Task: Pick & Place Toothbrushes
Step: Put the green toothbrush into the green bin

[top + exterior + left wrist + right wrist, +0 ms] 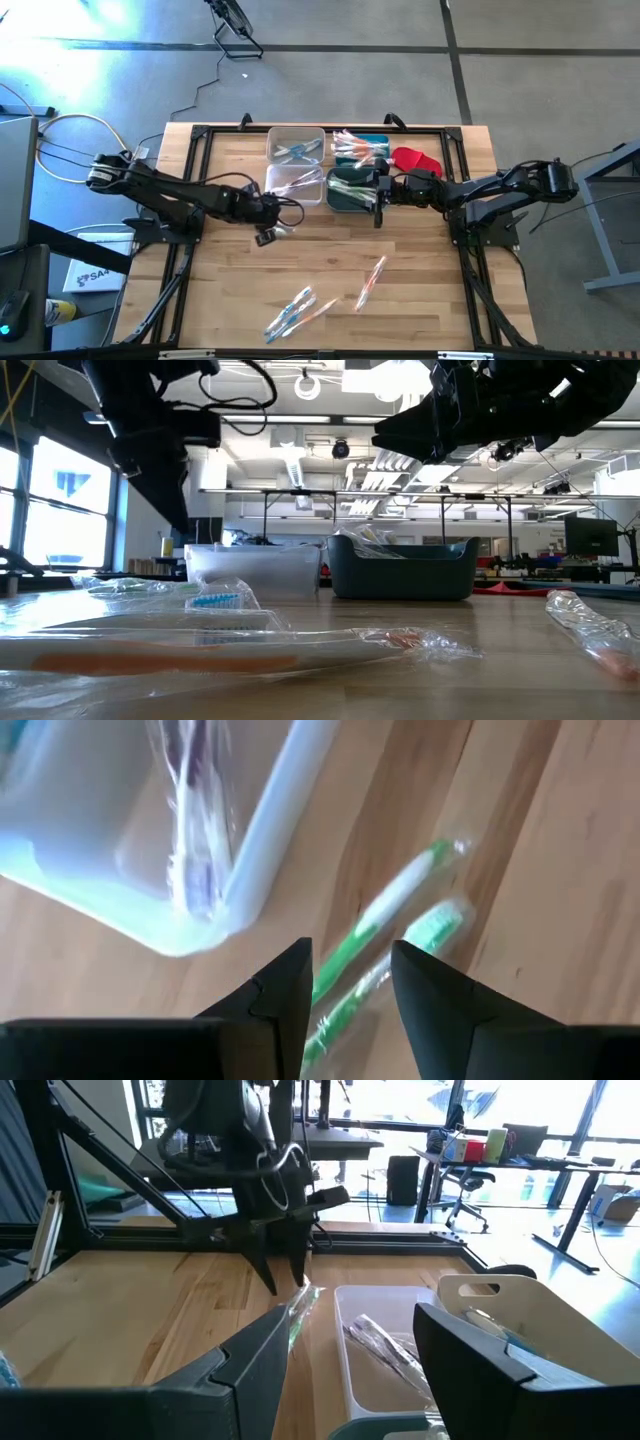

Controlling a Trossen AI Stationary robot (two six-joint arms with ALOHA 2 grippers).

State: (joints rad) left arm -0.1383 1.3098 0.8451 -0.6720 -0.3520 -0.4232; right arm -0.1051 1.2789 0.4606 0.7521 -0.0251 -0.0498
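The left claw (347,990) is spread, hanging over a wrapped green toothbrush (385,925) on the bench (430,290) beside the clear bin (130,850). The toothbrush looks light and stiff with slippery wrap; pinch its middle. The right claw (345,1350) is spread above the bins.

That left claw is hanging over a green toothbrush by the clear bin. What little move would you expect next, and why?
Probably a short drop straight down, then a squeeze. The left gripper is open, its fingers well above a wrapped green toothbrush that lies on the table beside the clear bin, not yet gripped.
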